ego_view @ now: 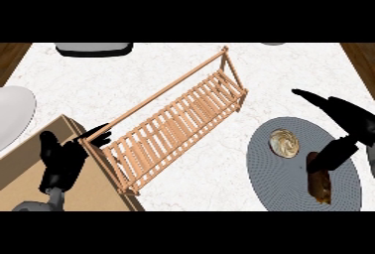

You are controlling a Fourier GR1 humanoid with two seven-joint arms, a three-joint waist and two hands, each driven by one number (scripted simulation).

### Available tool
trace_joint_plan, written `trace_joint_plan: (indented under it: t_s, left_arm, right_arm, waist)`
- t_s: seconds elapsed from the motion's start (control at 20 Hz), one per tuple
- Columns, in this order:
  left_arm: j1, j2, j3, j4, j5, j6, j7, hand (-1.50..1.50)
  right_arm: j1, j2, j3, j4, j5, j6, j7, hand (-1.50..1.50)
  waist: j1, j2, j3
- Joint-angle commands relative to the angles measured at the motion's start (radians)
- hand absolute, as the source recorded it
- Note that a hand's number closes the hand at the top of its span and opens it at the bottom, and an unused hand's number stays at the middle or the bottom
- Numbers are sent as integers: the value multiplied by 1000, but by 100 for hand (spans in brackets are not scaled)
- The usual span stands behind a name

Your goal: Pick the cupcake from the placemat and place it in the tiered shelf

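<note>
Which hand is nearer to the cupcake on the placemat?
Right. The right hand is just right of the cupcake; the left hand is far left, beyond the tiered shelf.

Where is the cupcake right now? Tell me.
In the head view the cupcake sits on the upper left part of the round grey placemat, at the right side, right of the wooden tiered shelf and just left of the right hand.

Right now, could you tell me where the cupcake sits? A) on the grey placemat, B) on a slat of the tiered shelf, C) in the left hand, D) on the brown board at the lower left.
A: the cupcake rests on the grey placemat, apart from the wooden tiered shelf, with the right hand just beside it.
</note>
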Motion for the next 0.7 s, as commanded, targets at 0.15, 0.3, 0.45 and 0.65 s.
trace_joint_plan:
  t_s: [0.15,0.3,0.45,0.65]
  left_arm:
    - [-4,-30,79,109,45,-11,2,0]
    - [-6,-35,76,114,16,0,5,0]
    - [-10,-81,44,92,-21,49,33,0]
    - [13,-46,90,87,10,-11,22,0]
  right_arm:
    - [33,24,7,-8,97,-44,-2,-150]
    - [67,44,29,-23,132,-60,-5,-150]
    - [57,75,37,7,152,-71,-13,-150]
    - [109,107,62,23,237,-137,-29,-150]
  waist:
    - [2,13,-14]
    - [0,13,-14]
    - [3,13,-14]
    - [2,13,-14]
